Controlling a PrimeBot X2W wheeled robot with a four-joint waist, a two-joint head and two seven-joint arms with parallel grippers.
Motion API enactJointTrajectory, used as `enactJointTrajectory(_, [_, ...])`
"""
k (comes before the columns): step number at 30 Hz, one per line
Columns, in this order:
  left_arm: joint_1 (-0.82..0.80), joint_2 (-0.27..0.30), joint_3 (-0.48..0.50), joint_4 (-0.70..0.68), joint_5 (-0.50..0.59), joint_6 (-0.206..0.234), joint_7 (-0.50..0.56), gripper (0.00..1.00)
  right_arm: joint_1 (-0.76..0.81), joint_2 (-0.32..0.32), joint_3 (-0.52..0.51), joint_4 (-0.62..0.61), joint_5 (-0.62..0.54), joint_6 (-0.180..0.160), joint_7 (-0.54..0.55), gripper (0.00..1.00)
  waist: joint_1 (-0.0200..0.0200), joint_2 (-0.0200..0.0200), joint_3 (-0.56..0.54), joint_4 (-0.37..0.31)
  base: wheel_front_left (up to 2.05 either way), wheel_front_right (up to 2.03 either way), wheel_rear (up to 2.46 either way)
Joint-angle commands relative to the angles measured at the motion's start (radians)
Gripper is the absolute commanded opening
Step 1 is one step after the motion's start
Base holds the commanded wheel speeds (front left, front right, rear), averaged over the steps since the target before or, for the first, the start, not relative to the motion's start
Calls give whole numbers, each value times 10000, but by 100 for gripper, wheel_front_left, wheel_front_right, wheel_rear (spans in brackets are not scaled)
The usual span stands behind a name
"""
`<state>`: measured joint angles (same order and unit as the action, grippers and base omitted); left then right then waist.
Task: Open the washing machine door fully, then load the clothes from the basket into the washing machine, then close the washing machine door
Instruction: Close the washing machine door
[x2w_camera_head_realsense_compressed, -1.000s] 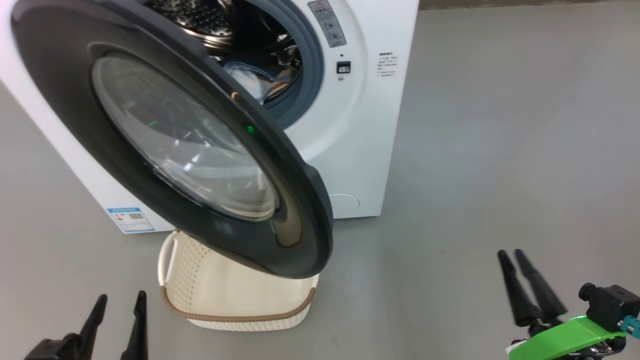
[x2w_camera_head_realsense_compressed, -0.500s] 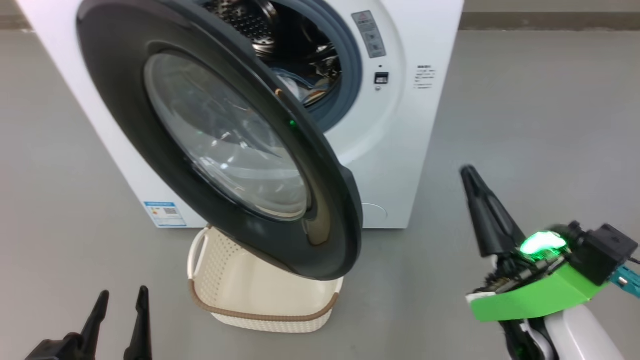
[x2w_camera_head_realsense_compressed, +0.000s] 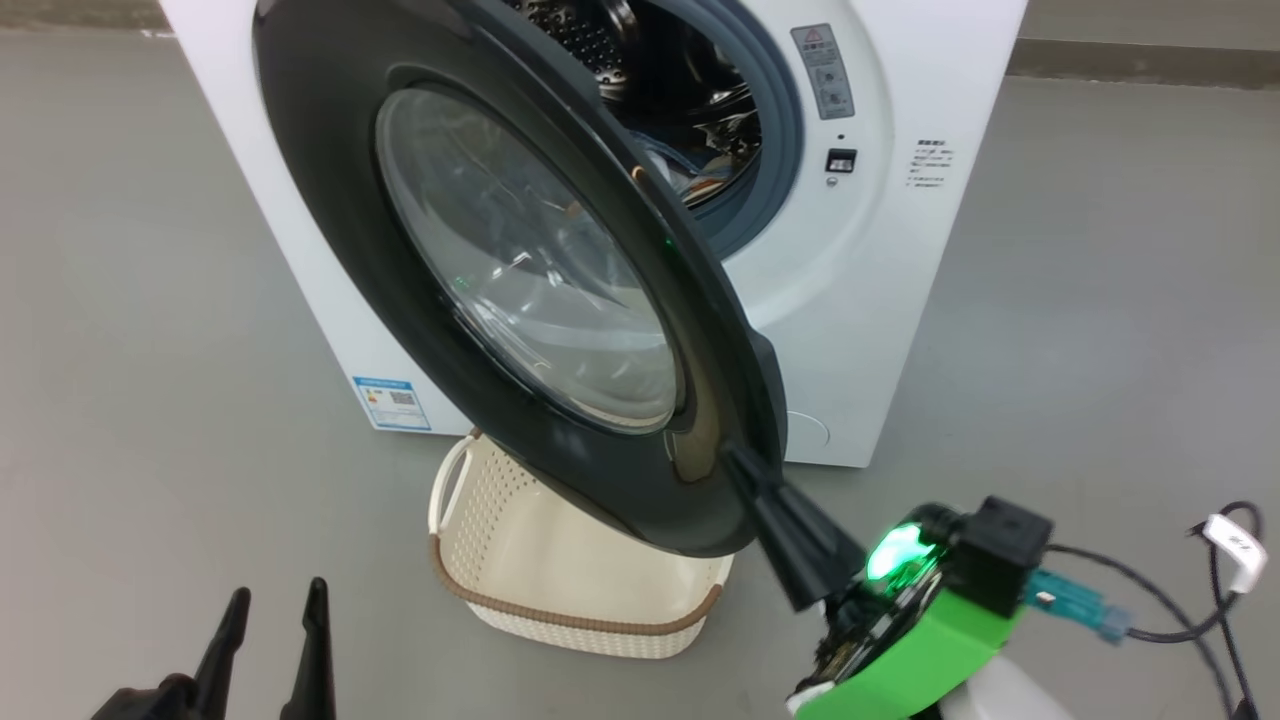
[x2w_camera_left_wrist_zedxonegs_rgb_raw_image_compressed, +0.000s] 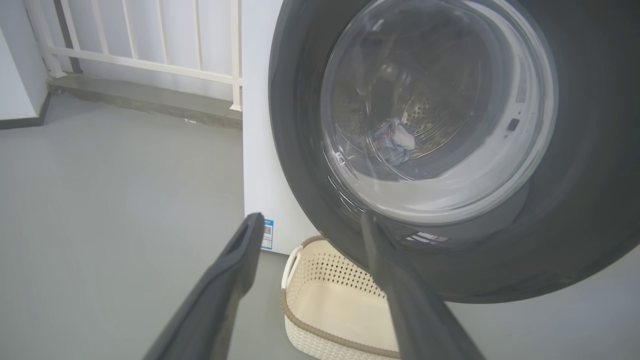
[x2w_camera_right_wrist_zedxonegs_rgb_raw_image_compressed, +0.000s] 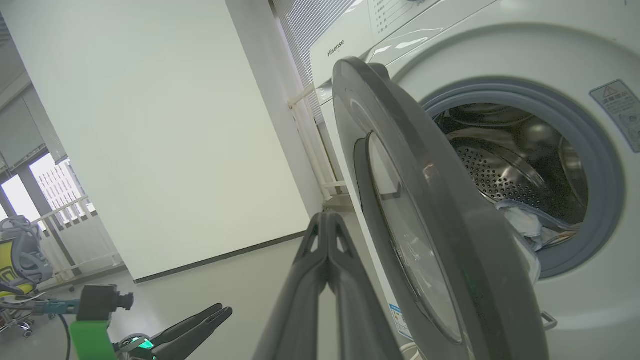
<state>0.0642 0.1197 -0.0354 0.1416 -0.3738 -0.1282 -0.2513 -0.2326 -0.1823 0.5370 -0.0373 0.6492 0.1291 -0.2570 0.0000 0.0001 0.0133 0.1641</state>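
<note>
The right tool (x2w_camera_head_realsense_compressed: 742, 465), fingers pressed together around nothing, has the lower rim of the swung-out washing machine door (x2w_camera_head_realsense_compressed: 320, 200) at its tips and the basket (x2w_camera_head_realsense_compressed: 600, 640) just to its left, while the left tool (x2w_camera_head_realsense_compressed: 278, 592), fingers spread wide and empty, sits apart from both.

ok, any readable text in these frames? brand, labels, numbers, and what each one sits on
"Hisense": brand name on the top panel of the washing machine, right wrist view.
Blue label sticker, low on the machine: too small to read.
Grey warning sticker with red triangle, beside the drum opening: blurred.
Black print block on the front panel: too small to read.
</note>
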Motion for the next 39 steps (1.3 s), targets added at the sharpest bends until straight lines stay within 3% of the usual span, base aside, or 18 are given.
enactJointTrajectory(1, [-204,54,294,-227,6,-25,-105,100,-263,95,448,162,278,16,-48,0,0,-1,78,153,0,0,0])
enactJointTrajectory(8, [-414,-117,124,-92,-89,-25,-105,100,-450,-27,1271,1854,590,16,-48,0,0,-1,357,462,0,0,0])
enactJointTrajectory(15, [-558,-213,45,-53,-143,-25,-105,100,-744,55,1161,2760,750,16,-48,0,0,-1,578,596,0,0,0])
enactJointTrajectory(23, [-734,-262,-51,-27,-176,-25,-105,100,-982,203,308,3336,725,16,-48,0,0,-1,787,700,0,0,0])
enactJointTrajectory(39, [-1224,-359,-171,-303,-220,-25,-105,100,-1647,116,-1654,3289,600,16,-48,0,0,-1,1576,700,0,0,0])
